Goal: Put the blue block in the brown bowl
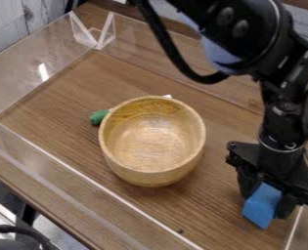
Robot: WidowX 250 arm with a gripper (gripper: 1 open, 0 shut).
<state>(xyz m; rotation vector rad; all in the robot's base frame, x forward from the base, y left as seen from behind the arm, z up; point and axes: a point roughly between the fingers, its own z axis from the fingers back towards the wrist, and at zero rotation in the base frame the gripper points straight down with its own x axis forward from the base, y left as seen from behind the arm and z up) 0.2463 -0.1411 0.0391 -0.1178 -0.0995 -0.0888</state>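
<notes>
Blue block (262, 204): at the right of the scene, near side, on the wooden table (78, 109). Claw (265, 187) is closed on it; block is pinched between the fingers, its lower end poking out toward the near side. So no offset left to cover: block lies directly at the fingertips, just below them. Long axis runs roughly near-far, slightly skewed. Whether it is lifted off the wood can't be told.

Relation that matters now: brown bowl (153, 141) sits left of the claw and a bit farther, well apart. Block should be raised above the rim, then carried left and slightly far. Only one arm, so no choice of side.

Count: one blue block, one bowl, one small green object (99, 117) by the bowl's far-left side, one arm.
</notes>
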